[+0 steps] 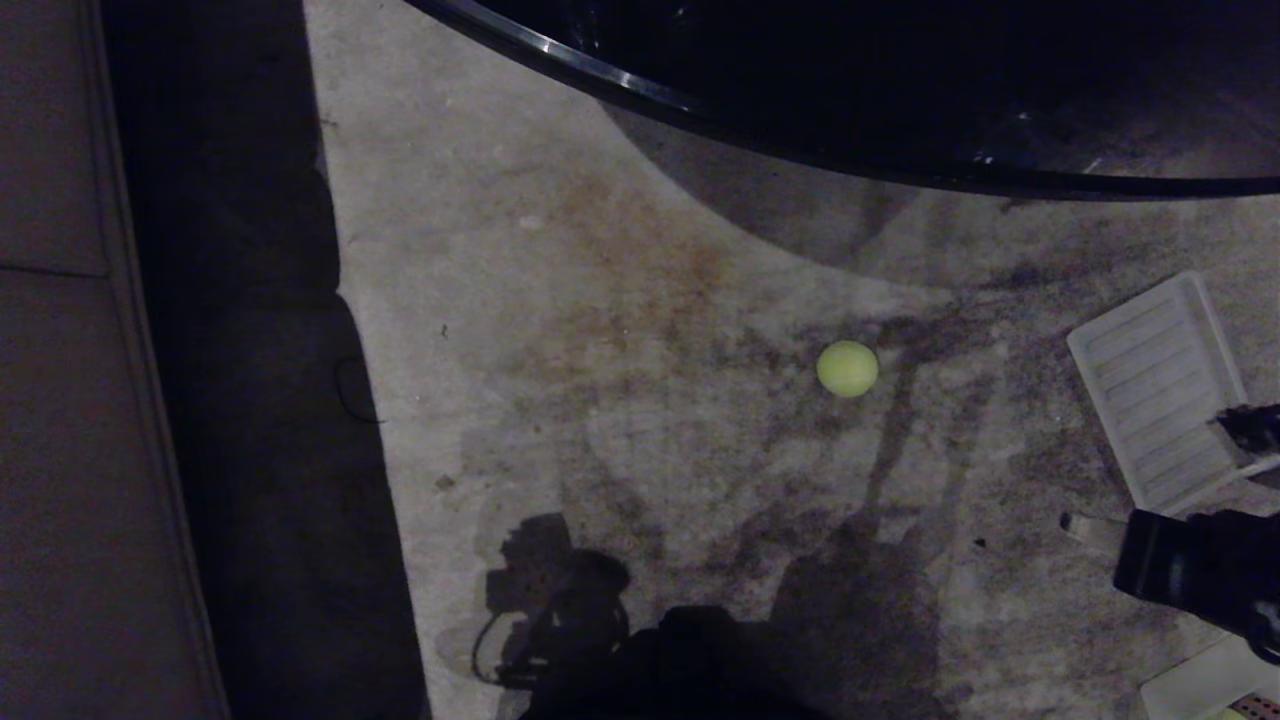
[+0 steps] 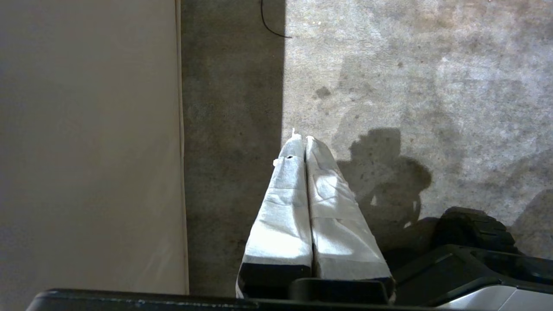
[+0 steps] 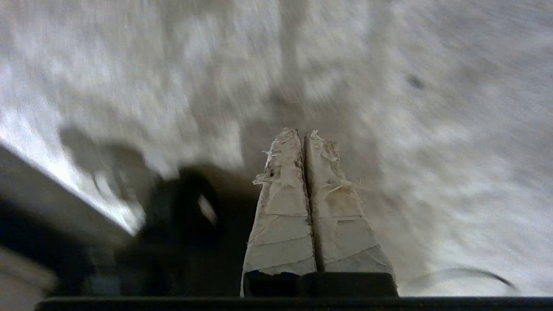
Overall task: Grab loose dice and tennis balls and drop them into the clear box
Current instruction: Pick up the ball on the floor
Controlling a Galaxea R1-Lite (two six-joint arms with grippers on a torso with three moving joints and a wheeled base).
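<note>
- Tennis ball (image 1: 847,368): a single fuzzy yellow-green ball lies alone on the stained grey carpet (image 1: 620,330), roughly mid-floor, well apart from everything else and in front of the dark rounded table edge (image 1: 560,55).
- Handling, as judged: the ball looks light and springy, with a felt nap that should give the taped fingers good friction. Being round, it will likely roll away if nudged from one side.
- Where to take hold, as judged: across its widest part, one finger on each side, coming down from above so the carpet stops it from escaping.
- Lid (image 1: 1160,385): a whitish ribbed flat lid lies on the carpet at the robot's right, well apart from the ball. A pale corner at the lower right edge of the head view may be the clear box (image 1: 1205,685); too little shows to be sure.
- Dice: none can be made out.
- Right gripper (image 3: 304,134): its tape-wrapped fingers are pressed together with nothing between them; the dark arm enters the head view at the lower right, near the lid.
- Left gripper (image 2: 302,140): fingers likewise pressed together and empty, hanging low over the carpet beside the pale sofa (image 2: 86,142), far from the ball.
- The right gripper must spread wider than the ball before descending.
</note>
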